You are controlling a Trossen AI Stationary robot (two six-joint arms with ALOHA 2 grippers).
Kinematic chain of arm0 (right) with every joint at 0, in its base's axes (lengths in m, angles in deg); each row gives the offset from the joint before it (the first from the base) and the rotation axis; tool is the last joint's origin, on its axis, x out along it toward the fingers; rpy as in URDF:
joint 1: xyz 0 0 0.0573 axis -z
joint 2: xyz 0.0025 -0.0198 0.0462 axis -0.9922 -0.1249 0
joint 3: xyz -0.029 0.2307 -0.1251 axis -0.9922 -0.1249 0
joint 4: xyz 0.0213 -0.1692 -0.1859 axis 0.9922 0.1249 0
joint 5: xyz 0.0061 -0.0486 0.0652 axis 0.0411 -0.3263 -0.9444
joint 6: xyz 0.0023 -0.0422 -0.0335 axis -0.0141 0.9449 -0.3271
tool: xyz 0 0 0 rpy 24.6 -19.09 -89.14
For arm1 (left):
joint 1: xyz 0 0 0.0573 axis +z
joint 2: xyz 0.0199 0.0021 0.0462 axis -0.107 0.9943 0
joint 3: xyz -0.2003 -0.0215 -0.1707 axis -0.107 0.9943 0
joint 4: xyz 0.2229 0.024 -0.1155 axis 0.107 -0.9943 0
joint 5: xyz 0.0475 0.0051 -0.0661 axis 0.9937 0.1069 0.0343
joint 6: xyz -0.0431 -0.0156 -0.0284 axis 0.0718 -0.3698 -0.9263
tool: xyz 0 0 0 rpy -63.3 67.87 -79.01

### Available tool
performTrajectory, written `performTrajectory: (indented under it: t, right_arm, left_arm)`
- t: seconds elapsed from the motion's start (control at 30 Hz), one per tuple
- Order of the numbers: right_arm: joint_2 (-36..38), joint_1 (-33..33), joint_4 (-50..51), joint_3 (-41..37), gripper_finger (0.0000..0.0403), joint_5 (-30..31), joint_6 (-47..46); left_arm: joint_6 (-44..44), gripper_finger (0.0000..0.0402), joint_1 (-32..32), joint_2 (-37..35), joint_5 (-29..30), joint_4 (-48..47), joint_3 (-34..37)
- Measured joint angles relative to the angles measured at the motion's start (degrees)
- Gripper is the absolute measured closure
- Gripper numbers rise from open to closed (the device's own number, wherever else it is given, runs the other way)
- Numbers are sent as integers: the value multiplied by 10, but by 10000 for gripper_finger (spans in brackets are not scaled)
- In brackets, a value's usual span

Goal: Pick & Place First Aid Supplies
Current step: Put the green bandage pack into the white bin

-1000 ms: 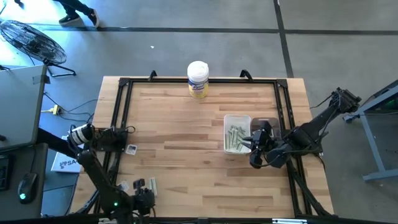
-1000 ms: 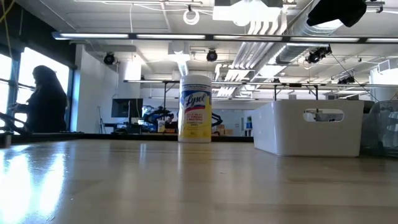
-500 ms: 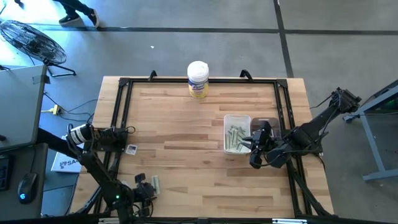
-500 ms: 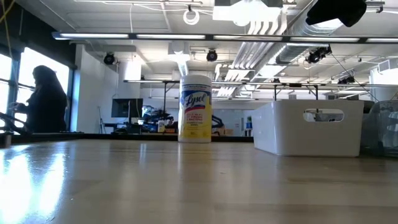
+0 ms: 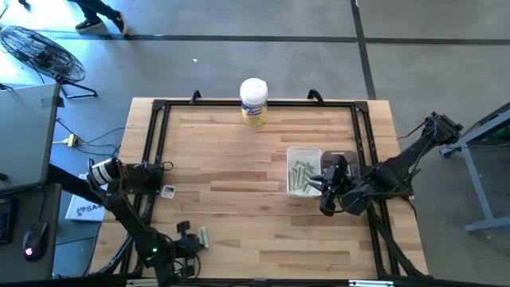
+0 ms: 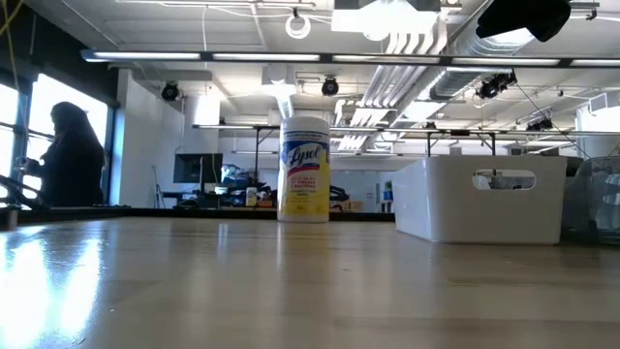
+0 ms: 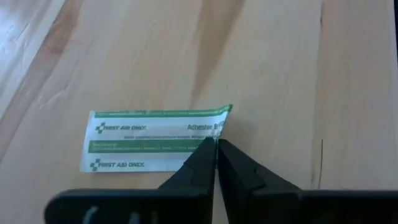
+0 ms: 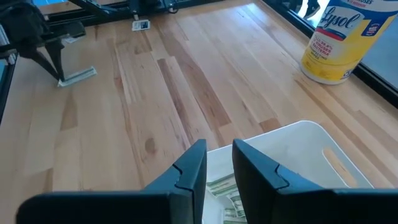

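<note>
A narrow green-and-white strip packet (image 7: 152, 140) lies on the wooden table near its front left corner (image 5: 203, 236). My left gripper (image 7: 216, 144) is down at the strip's end and shut on it; the right wrist view shows it far off (image 8: 59, 78). A tiny white square packet (image 5: 168, 190) lies flat by the left frame rail. Several more strips (image 5: 301, 175) lie inside a white bin (image 5: 305, 150). My right gripper (image 8: 219, 163) hovers over that bin's near side, its fingers slightly apart with nothing between them. My left gripper pinches the strip's short end (image 7: 211, 132) between its two fingertips, close to one corner. The fingers slant down at it from the table's near left side and point across the strip. The strip rests flat on the table, its free corner (image 7: 227, 110) slightly curled up.
A tall white canister with a yellow label (image 5: 253, 101) stands at the table's far edge, in the middle. A black frame rail (image 5: 155, 159) borders the table top. Bare wood lies between the strip and the bin.
My left gripper has come down onto the strip and moved a little toward the table's right edge. It has shut on the strip's end. My right gripper has kept still over the bin.
</note>
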Motion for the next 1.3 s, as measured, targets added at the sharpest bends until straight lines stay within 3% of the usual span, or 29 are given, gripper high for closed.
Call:
performTrajectory:
  t: [0.37,0.6,0.77,1.1,1.3]
  right_arm:
    - [0,0,-2,0,331,-5,0]
    - [0,-32,4,0,331,-79,-8]
    - [0,-66,5,0,331,-57,-14]
    - [0,-75,6,0,331,-39,-11]
    - [0,-74,6,0,331,-21,0]
  left_arm:
    - [326,397,159,3,-30,143,-50]
    - [524,397,300,2,-59,215,-88]
    - [658,397,367,2,-60,288,-109]
    - [748,400,447,1,-86,317,-187]
    - [775,400,494,50,-151,356,-230]
